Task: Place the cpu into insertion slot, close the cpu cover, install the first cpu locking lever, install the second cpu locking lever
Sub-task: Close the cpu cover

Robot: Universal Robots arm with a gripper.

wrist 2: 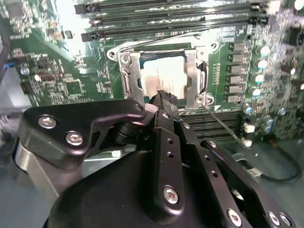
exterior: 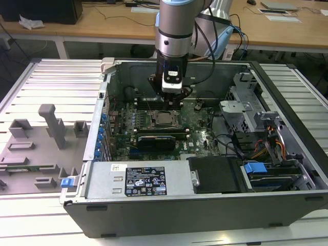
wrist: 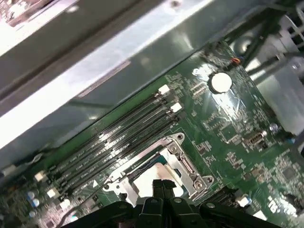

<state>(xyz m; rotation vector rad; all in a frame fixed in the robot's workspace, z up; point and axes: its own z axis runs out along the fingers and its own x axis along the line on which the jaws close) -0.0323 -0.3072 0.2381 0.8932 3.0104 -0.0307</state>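
In the exterior view my gripper [exterior: 171,99] hangs inside the open computer case, just above the insertion slot [exterior: 154,122] on the green board. The cpu [wrist 2: 164,76] lies flat in the slot, its pale metal top showing through the window of the cpu cover [wrist 2: 192,64]. The cover lies down over it. In both wrist views the gripper [wrist 2: 164,96] [wrist: 162,183] is shut, its tips pressed together with nothing between them, at the near edge of the cpu [wrist: 159,167]. A thin locking lever rod [wrist 2: 228,127] runs slantwise away from a socket corner.
Long black memory slots [wrist 2: 166,21] flank the socket on both sides. A black graphics card [exterior: 161,138] sits near the socket, cables and a drive bay [exterior: 266,138] on the exterior view's right, and the case wall [wrist: 118,52] close behind the slots. Grey fixtures [exterior: 51,125] stand outside.
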